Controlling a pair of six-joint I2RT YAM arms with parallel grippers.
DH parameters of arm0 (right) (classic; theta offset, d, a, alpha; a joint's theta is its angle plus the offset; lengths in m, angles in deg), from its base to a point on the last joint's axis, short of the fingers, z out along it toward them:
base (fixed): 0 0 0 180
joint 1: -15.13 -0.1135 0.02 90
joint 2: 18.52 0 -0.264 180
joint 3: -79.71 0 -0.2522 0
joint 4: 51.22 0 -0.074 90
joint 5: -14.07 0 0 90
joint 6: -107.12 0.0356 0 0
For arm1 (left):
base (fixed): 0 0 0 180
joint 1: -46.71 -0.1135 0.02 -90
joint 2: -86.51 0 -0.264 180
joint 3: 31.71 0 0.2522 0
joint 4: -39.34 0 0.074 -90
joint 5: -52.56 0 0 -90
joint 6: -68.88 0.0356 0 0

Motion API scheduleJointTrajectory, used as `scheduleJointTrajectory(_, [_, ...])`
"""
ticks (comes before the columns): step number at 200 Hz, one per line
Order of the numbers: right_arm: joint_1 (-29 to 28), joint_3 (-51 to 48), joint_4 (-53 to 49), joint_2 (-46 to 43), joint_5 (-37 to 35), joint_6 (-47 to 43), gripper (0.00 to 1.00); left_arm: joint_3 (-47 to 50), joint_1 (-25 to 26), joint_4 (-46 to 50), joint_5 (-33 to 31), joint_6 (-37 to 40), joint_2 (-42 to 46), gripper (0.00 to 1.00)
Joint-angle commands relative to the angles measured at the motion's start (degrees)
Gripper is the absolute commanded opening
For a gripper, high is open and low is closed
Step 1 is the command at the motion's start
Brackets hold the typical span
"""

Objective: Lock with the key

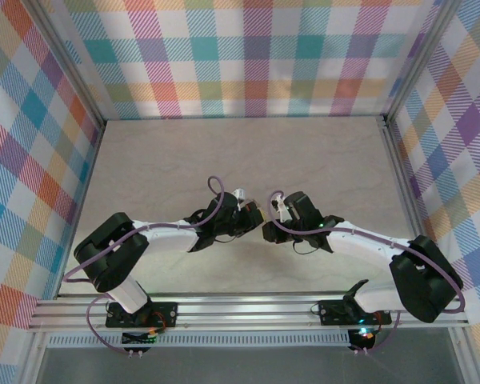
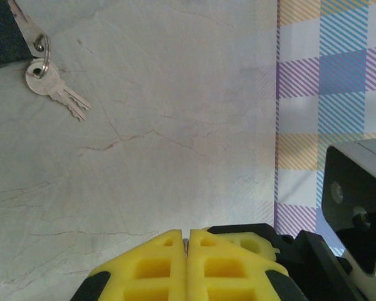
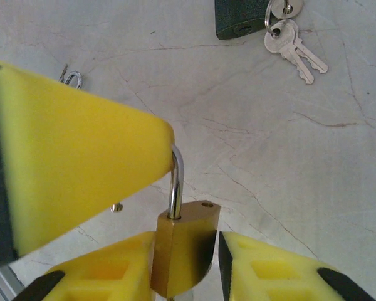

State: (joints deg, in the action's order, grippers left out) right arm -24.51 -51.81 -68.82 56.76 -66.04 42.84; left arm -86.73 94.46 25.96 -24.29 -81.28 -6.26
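Note:
A brass padlock [image 3: 183, 248] hangs upright above the table, its steel shackle [image 3: 175, 182] raised out of one hole. My left gripper [image 2: 187, 241] is shut on the shackle's top, and one of its yellow fingers [image 3: 75, 157] covers that top in the right wrist view. My right gripper [image 3: 187, 254] is closing on both sides of the brass body. On the table beyond lies the dark-bodied lock [image 3: 238, 19], cut off by the frame edge. Silver keys [image 3: 294, 47] on a ring lie beside it. In the top view both grippers [image 1: 262, 214] meet at mid-table.
The dark lock [image 2: 3, 34] and the keys [image 2: 50, 88] lie at the far left in the left wrist view. A small metal loop [image 3: 70, 76] and a tiny screw-like bit [image 3: 116, 207] lie on the marble-look tabletop [image 1: 248, 152]. Plaid walls [image 1: 248, 56] close in three sides.

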Motion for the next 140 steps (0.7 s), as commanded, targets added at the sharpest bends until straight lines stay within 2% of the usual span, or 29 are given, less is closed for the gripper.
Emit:
scheduleJointTrajectory(1, [-0.42,1.4,1.55,-0.41,-0.57,0.73,0.29,0.5,1.19,-1.87,1.09,1.01,0.27,0.0])
scheduleJointTrajectory(33, [-0.44,1.28,1.58,-0.11,-0.92,1.05,0.26,0.48,1.35,-1.78,1.0,1.1,0.64,0.0])
scheduleJointTrajectory(49, [-0.42,1.17,1.47,-0.43,-1.08,0.92,0.2,0.56,1.34,-1.44,0.92,1.27,0.89,0.0])
scheduleJointTrajectory(94, [-0.44,-0.32,1.8,-2.58,-1.9,0.58,0.15,0.91,1.34,-1.34,0.91,1.45,1.63,0.0])
scheduleJointTrajectory(140, [-0.42,-2.34,3.3,-6.26,-0.82,0.7,0.1,2.38,1.35,-5.12,2.61,0.92,3.17,0.0])
